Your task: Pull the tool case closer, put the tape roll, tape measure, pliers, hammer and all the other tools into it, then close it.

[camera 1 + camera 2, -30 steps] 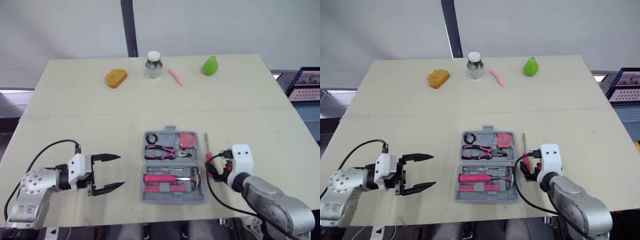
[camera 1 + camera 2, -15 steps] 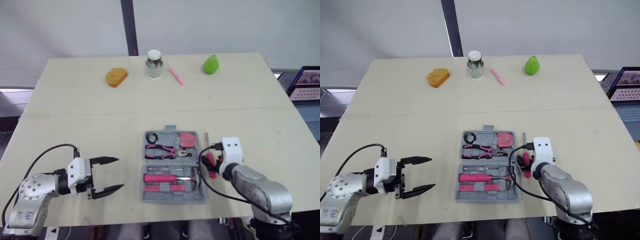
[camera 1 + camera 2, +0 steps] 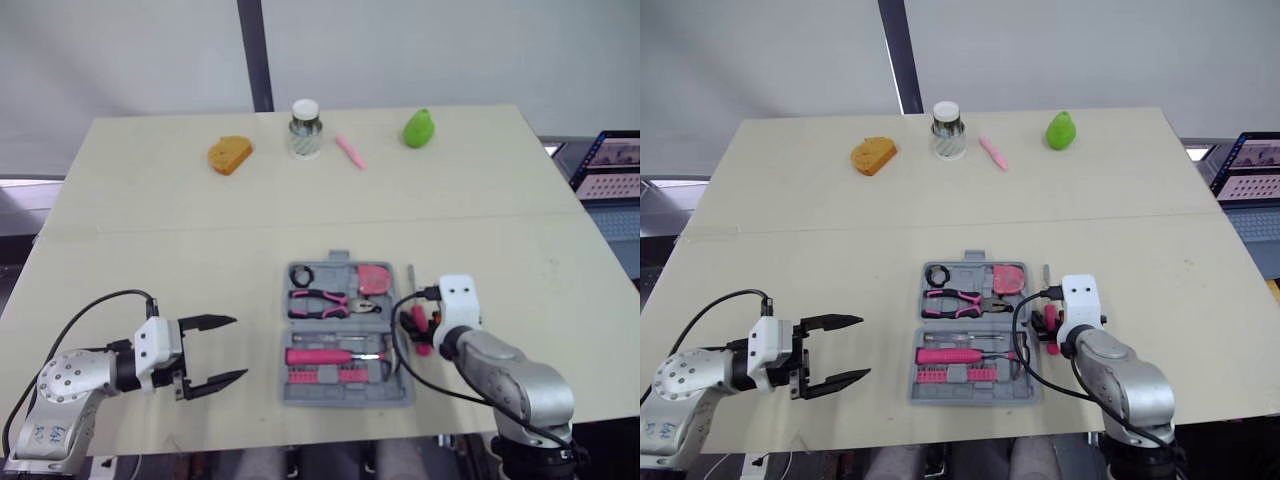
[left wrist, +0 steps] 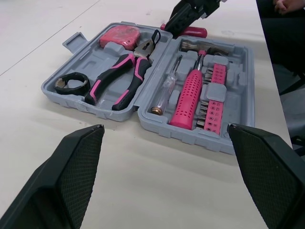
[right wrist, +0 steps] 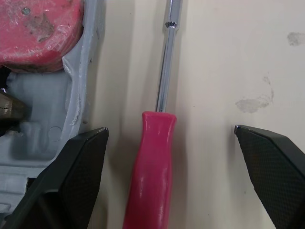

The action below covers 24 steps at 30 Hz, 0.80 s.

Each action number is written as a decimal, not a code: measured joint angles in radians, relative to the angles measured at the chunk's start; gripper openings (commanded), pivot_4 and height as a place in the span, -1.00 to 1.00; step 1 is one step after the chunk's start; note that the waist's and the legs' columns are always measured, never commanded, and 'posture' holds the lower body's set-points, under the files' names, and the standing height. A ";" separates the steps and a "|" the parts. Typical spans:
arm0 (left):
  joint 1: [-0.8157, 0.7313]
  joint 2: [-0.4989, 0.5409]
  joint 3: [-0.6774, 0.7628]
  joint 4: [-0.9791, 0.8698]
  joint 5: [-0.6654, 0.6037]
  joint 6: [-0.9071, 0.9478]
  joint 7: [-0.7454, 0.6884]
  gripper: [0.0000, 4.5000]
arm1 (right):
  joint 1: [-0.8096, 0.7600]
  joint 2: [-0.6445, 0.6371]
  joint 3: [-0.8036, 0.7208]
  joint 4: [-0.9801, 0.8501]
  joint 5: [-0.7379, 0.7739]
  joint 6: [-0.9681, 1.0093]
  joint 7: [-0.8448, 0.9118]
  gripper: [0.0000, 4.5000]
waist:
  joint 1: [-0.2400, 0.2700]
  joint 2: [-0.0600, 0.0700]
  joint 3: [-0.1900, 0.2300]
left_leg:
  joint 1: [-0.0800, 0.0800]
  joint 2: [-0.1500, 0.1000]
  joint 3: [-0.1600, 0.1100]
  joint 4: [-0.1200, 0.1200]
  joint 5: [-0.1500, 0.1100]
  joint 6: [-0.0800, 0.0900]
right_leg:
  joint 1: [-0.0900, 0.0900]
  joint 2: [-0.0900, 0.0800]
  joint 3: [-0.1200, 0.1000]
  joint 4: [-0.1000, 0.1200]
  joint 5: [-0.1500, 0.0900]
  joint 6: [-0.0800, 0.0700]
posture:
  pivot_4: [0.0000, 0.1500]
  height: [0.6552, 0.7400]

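The tool case [image 3: 345,396] lies open on the bench [image 3: 150,250], straight ahead of the left end effector [image 3: 238,347], which is spread wide and holds nothing, its two black fingers aimed at the case from well off to the side. From that end effector, the left half of the case holds a black tape roll [image 4: 71,82], pink-and-black pliers [image 4: 119,78] and, at the far corner, a pink tape measure [image 4: 119,36]. The right half holds a pink-handled hammer [image 4: 188,95], a slim screwdriver [image 4: 167,88] and a row of pink bits [image 4: 214,95].

The right end effector [image 5: 169,130] is also spread wide, astride a red-handled screwdriver [image 5: 153,157] lying on the bench just beside the case's outer wall. The handle sits between its fingers, touching neither, and the steel shaft points away from it.

Far beyond both end effectors, along the bench's back edge, stand an orange sponge [image 3: 230,155], a lidded jar [image 3: 305,128], a pink pen [image 3: 350,152] and a green pear [image 3: 418,128].
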 measured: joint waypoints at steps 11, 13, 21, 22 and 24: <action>0.012 0.000 0.000 0.000 0.001 -0.012 0.010 0.97 | -0.005 0.000 0.000 0.000 0.000 0.000 0.000 1.00 | 0.000 0.000 0.000 | 0.000 0.000 0.000 0.000 0.000 0.000 | 0.000 0.000 0.000 0.000 0.000 0.000 | 1.00 -0.06; 0.014 0.000 0.000 0.000 0.001 -0.013 0.010 0.97 | -0.006 0.000 0.000 0.000 0.000 0.000 0.000 1.00 | 0.000 0.000 0.000 | 0.000 0.000 0.000 0.000 0.000 0.000 | 0.000 0.000 0.000 0.000 0.000 0.000 | 1.00 -0.06; 0.015 0.000 0.000 0.000 0.002 -0.021 0.014 0.97 | -0.010 0.000 0.001 0.000 -0.001 0.001 0.000 1.00 | -0.001 0.000 0.000 | 0.000 0.000 0.000 0.000 0.000 0.000 | 0.000 0.000 0.000 0.000 0.000 0.000 | 1.00 -0.06; 0.015 0.000 0.000 0.000 0.002 -0.022 0.014 0.97 | -0.011 0.001 0.001 0.000 -0.001 0.002 0.000 1.00 | -0.001 0.000 0.000 | 0.000 0.000 0.000 0.000 0.000 0.000 | 0.000 0.000 0.000 0.000 0.000 0.000 | 1.00 -0.06; 0.015 0.000 0.000 0.000 0.002 -0.022 0.014 0.97 | -0.015 0.002 0.000 0.000 -0.001 0.006 0.000 1.00 | -0.002 0.000 0.000 | 0.000 0.000 0.000 0.000 0.000 0.000 | 0.000 0.000 0.000 0.000 0.000 0.000 | 1.00 -0.06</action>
